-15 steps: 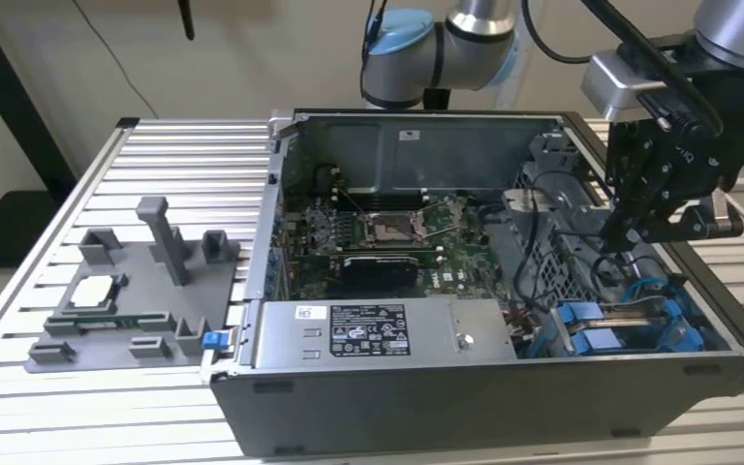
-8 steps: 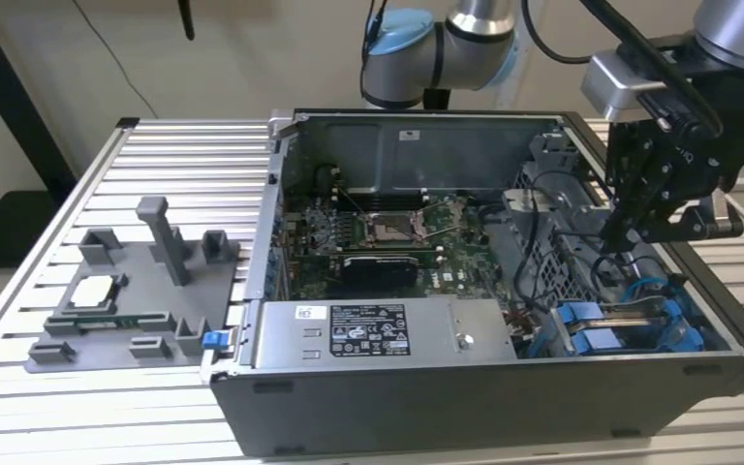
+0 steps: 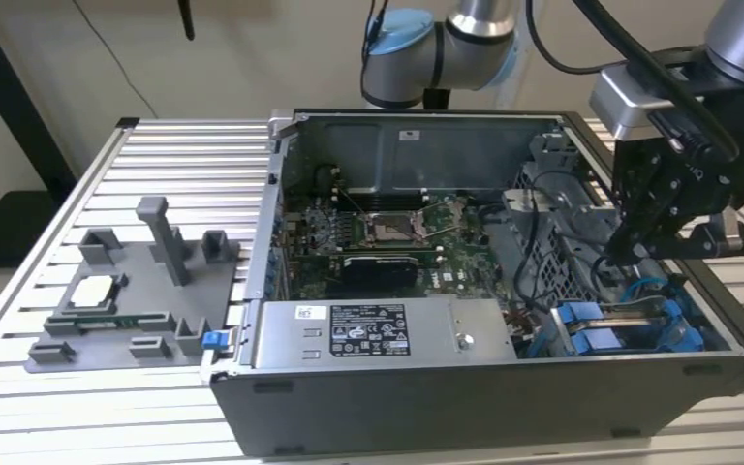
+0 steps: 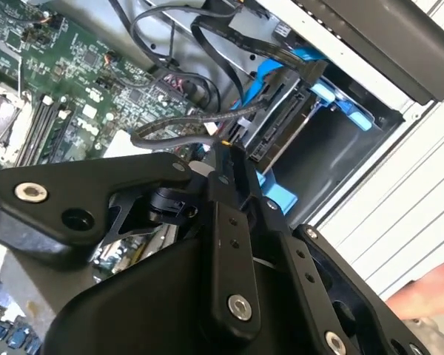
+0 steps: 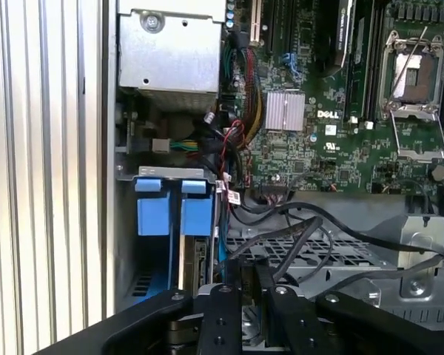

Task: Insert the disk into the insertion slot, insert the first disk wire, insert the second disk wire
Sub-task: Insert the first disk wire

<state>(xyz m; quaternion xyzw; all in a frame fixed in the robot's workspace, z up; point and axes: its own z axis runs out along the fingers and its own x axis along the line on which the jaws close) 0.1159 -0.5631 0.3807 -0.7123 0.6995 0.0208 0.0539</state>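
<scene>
The disk (image 4: 280,137) sits in its blue carrier inside the insertion slot (image 4: 342,103), at the case's front corner on the exterior view's right. In the first wrist view it is a thin edge (image 5: 198,259) behind the slot's two blue tabs (image 5: 163,207). My gripper (image 4: 226,151) is shut on the end of a black disk wire (image 4: 170,133), holding it just short of the disk's connector edge. A blue wire (image 4: 265,78) loops above the disk. In the exterior view my gripper (image 3: 631,254) hangs over the blue slot (image 3: 592,334).
The grey labelled power-supply box (image 3: 372,329) lies along the case's front wall beside the slot. Behind it is the motherboard (image 3: 386,232). A perforated cage (image 5: 318,251) draped with loose black cables sits close to my fingers. A grey fixture plate (image 3: 127,291) lies on the slatted table.
</scene>
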